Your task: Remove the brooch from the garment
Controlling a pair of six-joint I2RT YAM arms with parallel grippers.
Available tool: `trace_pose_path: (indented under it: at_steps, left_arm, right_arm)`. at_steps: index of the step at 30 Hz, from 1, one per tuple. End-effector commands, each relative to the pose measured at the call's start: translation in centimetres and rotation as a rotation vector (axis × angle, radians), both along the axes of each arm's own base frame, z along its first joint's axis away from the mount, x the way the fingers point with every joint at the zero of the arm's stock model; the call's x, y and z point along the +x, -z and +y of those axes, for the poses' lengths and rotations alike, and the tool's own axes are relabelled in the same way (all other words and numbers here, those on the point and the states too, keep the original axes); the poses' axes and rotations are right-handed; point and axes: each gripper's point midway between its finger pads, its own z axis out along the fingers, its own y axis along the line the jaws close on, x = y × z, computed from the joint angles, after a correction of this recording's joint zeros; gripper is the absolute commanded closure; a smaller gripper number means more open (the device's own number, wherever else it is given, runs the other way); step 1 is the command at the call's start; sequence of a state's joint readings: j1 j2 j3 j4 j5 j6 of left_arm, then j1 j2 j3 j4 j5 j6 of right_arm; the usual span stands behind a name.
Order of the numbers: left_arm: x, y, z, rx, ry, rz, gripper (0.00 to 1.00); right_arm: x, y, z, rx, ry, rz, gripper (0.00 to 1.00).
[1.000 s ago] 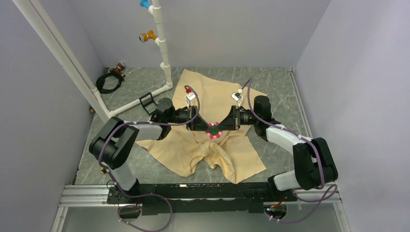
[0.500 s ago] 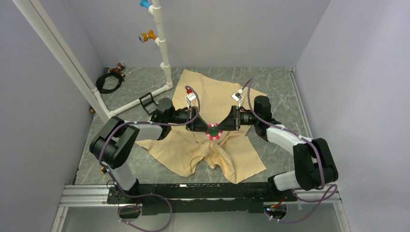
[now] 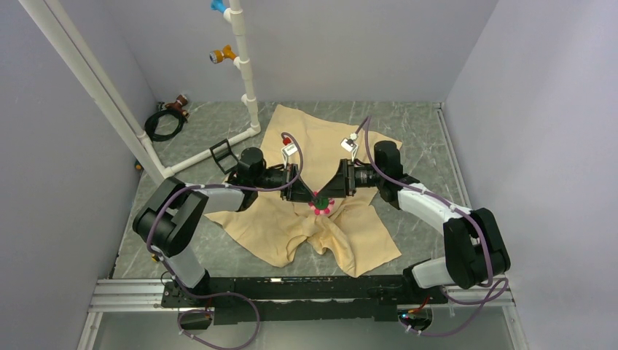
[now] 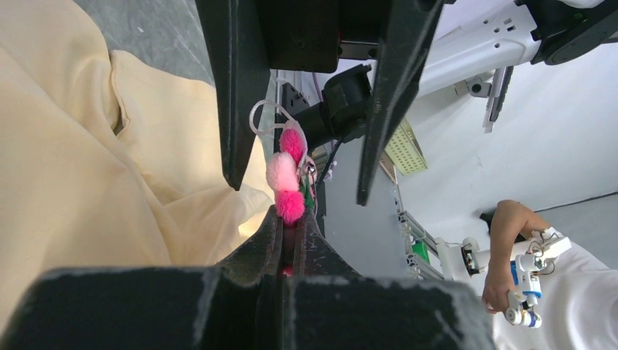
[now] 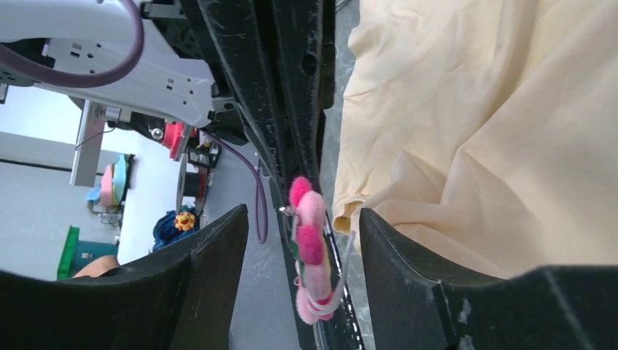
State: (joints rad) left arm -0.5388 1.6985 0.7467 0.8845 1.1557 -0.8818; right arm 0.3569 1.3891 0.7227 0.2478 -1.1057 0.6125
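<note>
The left gripper (image 4: pixel 289 232) pinched the brooch (image 4: pixel 283 172) at its fingertips, the shirt (image 4: pixel 80 153) bunched just beside them. The right gripper (image 5: pixel 302 219) (fingers spread) had slid in closer than half a second before, the brooch now between its two fingers.

We see pale lavender walls (image 3: pixel 328 44) closing in a grey marbled surface (image 3: pixel 423 138) under even light. At far left stands a white pipe frame (image 3: pixel 244 65) carrying a blue fitting (image 3: pixel 217 6) and an orange fitting (image 3: pixel 221 55), with a coiled black cable (image 3: pixel 164 122) beside it.
</note>
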Motion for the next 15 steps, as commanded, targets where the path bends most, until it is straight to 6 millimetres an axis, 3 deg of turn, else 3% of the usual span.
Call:
trace_pose_path:
  at_steps: [1,9,15]
  left_arm:
    - [-0.2,-2.3,-0.1,-0.039,0.011,-0.107,1.00]
    - [-0.3,-2.3,-0.1,-0.042,0.017,-0.105,1.00]
    - [-0.1,-2.1,-0.1,-0.042,0.016,-0.092,1.00]
  right_arm:
    - [0.9,-0.5,0.1,-0.025,0.022,-0.060,0.42]
    - [1.3,0.6,-0.3,-0.091,0.036,-0.083,0.59]
    - [0.6,0.0,-0.4,-0.067,0.011,-0.096,0.59]
